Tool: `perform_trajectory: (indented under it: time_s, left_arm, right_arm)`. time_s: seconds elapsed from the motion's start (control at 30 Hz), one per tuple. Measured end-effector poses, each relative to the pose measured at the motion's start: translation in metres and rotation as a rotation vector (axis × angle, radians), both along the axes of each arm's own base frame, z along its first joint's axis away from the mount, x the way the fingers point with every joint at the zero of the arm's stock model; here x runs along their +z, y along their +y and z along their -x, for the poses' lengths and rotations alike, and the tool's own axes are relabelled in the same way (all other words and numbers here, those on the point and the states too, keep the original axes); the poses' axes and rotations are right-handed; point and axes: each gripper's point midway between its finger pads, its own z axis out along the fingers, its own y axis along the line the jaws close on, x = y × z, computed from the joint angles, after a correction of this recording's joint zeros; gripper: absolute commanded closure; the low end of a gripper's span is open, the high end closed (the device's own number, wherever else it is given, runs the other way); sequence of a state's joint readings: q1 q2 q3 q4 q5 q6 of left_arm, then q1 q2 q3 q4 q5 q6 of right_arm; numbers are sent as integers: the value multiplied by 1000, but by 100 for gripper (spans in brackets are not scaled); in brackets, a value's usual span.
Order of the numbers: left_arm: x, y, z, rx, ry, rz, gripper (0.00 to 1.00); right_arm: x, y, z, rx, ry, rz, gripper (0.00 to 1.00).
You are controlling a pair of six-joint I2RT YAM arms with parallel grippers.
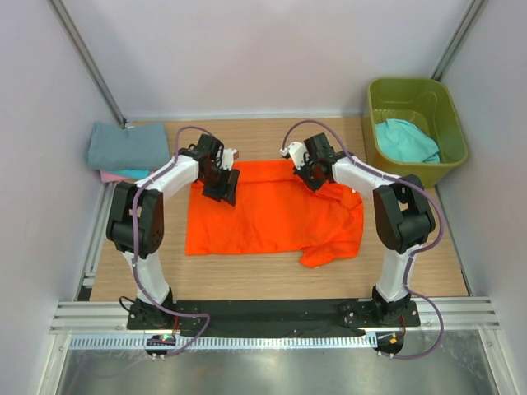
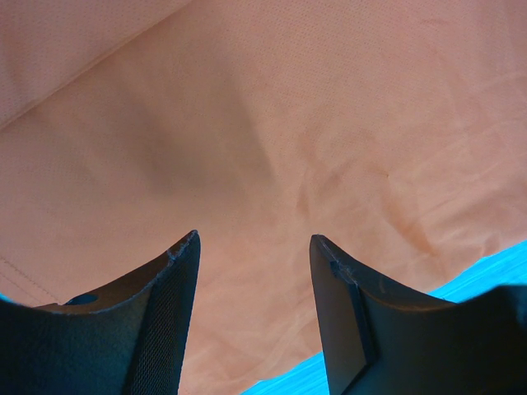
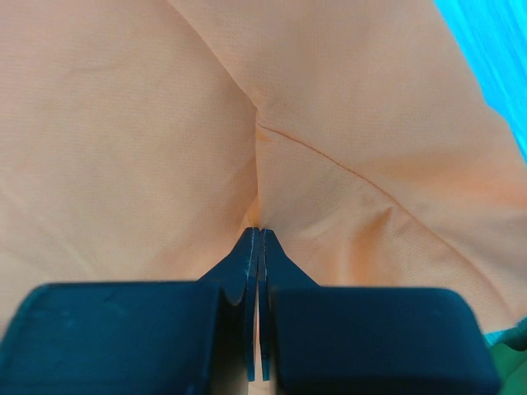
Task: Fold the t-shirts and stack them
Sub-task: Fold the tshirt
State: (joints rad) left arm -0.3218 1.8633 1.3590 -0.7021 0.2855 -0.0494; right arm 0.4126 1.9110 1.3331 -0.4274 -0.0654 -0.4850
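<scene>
Off to the right of your right gripper (image 3: 260,234) sits a green tub (image 1: 403,97) holding a teal shirt (image 1: 406,141), folded shirts (image 1: 128,146) lie left of your left gripper (image 2: 255,243), which is spread just above the rumpled orange t-shirt (image 1: 272,218) that the right one pinches.

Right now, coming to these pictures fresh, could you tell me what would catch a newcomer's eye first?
The bright orange t-shirt lies spread across the middle of the table, rumpled at its near right corner. The right gripper is shut on its cloth near the far edge, while the left gripper is open over it. An olive-green tub at the far right holds a teal shirt.
</scene>
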Motion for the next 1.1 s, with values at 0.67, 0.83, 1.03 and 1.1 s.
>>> perform_trajectory:
  time_s: [0.67, 0.83, 1.03, 1.1]
  left_arm:
    - [-4, -8, 2, -26, 13, -12, 43]
    - [17, -8, -23, -24, -58, -11, 43]
    - [31, 9, -89, 50, -151, -3, 43]
    - [27, 19, -113, 83, -169, -9, 43]
  right_arm:
    - [25, 1, 0, -45, -17, -62, 57]
    - [40, -36, -29, -190, -68, -94, 58]
    - [56, -98, -64, -392, -129, -146, 58]
    - [51, -110, -69, -429, -125, -150, 58]
